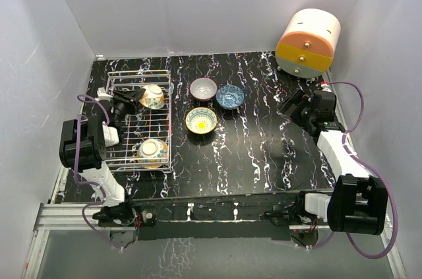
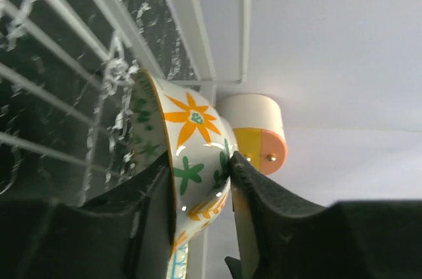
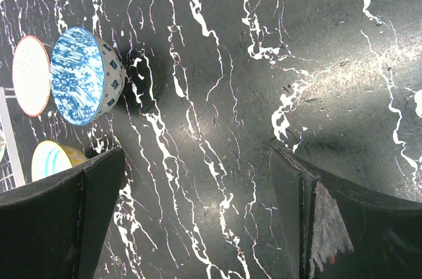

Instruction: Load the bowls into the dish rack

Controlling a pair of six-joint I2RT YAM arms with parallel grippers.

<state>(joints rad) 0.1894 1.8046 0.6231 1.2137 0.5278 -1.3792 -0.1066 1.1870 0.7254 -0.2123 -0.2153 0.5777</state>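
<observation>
Bright, even overhead light glares off the glossy table (image 3: 343,88) (close foregrounds look soft).

the desk (image 1: 264,154) is a black slab veined with white marbling, boxed in by plain pale grey walls: a back wall (image 1: 217,2) straight ahead, with a left wall (image 1: 39,61) and a right wall (image 1: 389,61) closing in at the sides. in the far right corner stands a big drum (image 1: 308,43), cream-bodied, its face orange above and yellow below with small knobs. soft, even light fills the space and leaves a dull sheen (image 3: 343,88) on the desk, and a pale metal rail (image 1: 46,216) runs along its near edge.
</observation>
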